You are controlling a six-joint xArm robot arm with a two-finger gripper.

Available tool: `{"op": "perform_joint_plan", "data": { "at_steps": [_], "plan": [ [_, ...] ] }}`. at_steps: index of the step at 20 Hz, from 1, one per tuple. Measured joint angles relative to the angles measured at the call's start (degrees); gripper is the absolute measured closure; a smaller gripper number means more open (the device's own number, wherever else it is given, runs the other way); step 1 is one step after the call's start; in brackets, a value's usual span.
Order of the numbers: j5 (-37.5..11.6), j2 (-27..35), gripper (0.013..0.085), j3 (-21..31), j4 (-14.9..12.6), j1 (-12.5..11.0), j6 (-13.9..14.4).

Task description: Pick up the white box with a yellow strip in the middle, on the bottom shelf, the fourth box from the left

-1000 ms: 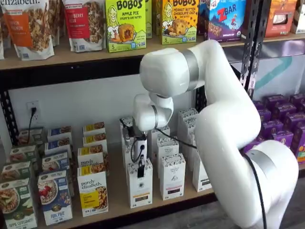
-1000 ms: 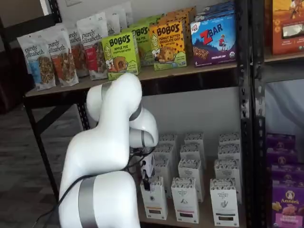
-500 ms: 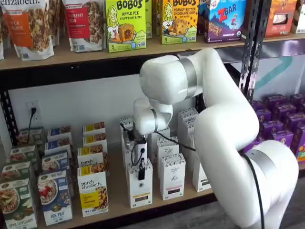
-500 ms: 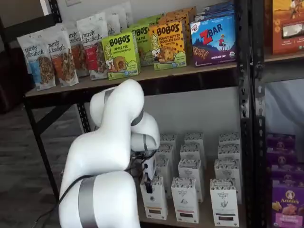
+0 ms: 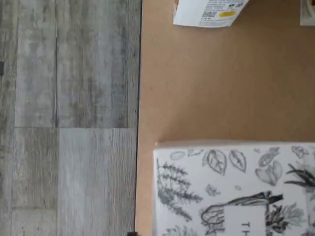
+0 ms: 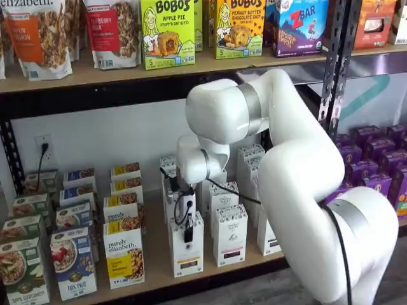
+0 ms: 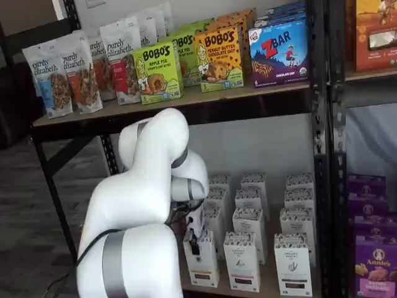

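A black steel rack against a white wall is seen in both shelf views. The upper shelf (image 6: 95, 73) is stocked, left to right, with granola bags (image 6: 41, 35), Bobo's boxes (image 6: 167, 32) and a Zbar box (image 6: 302, 25). A wall socket (image 6: 43, 146) with a plug in it is seen at the far left, above the bottom shelf (image 6: 152, 254).

On that tan board, granola boxes (image 6: 124, 254) are ranged in rows at the left end, the front ones at the front edge. The white box (image 6: 187, 251) is stood upright at the front edge just right of them, at the head of a row of like cartons. It is also seen in a shelf view (image 7: 201, 264). A yellow-orange strip is seen low on its front. More white cartons (image 6: 229, 235) are lined up to its right, and purple boxes (image 6: 375, 165) are stacked in the next bay.

The white arm (image 6: 299, 178) is bent down over the board. The gripper (image 6: 189, 230) is held at the white box's top, jaws spread wide. Only one black finger (image 6: 189, 234) is seen, in front of the box's upper front face, and contact cannot be told. The box is not lifted.

In the wrist view a grey plank floor (image 5: 64, 118) is seen beside the board's front edge. The white box's leaf-drawn top (image 5: 231, 191) is seen close up, and part of another carton (image 5: 209, 11) lies across bare board from it.
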Motion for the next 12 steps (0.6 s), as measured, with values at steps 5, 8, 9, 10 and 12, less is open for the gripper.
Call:
{"op": "perform_joint_plan", "data": {
  "at_steps": [5,8,9,10,12],
  "plan": [
    [-0.32,0.05,0.025,0.15,0.02,-0.1,-0.12],
    [0.08,0.05,0.029,0.12,-0.28,-0.18,0.06],
    [0.27,0.03,0.029,0.09,-0.3,-0.21,0.06],
    [0.22,-0.03,0.029,0.21,-0.25,-0.24,-0.03],
    [0.0,-0.19,0.029,0.58,-0.35,-0.29,0.0]
  ]
}}
